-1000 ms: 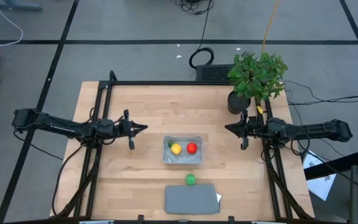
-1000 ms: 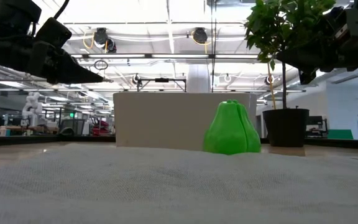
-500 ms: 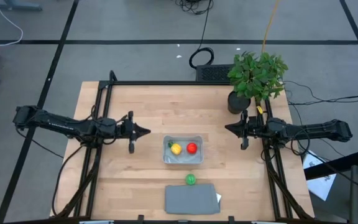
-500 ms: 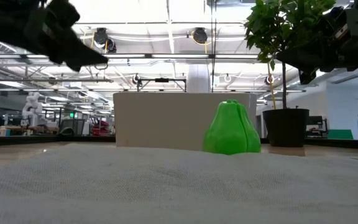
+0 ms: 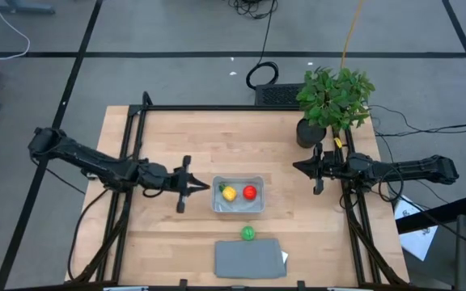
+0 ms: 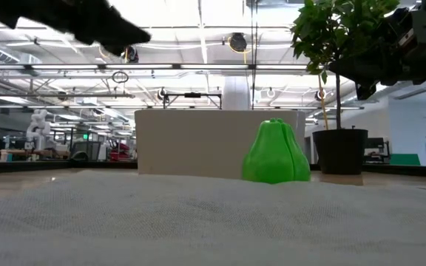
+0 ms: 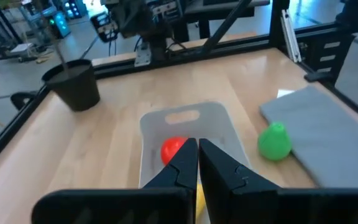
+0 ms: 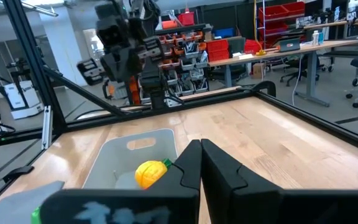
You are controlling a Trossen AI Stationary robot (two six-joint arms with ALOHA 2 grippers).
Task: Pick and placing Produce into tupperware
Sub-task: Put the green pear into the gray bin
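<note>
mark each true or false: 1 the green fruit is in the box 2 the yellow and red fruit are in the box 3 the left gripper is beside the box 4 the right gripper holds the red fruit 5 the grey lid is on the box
1. The green fruit is in the box. False: it sits on the table between the box and the lid.
2. The yellow fruit and red fruit are in the box. True.
3. The left gripper is beside the box. True: it hangs by the box's left edge, fingers shut.
4. The right gripper holds the red fruit. False: it is shut on nothing, apart from the box on its right side.
5. The lid is on the box. False: it lies flat on the table, near the front edge.
</note>
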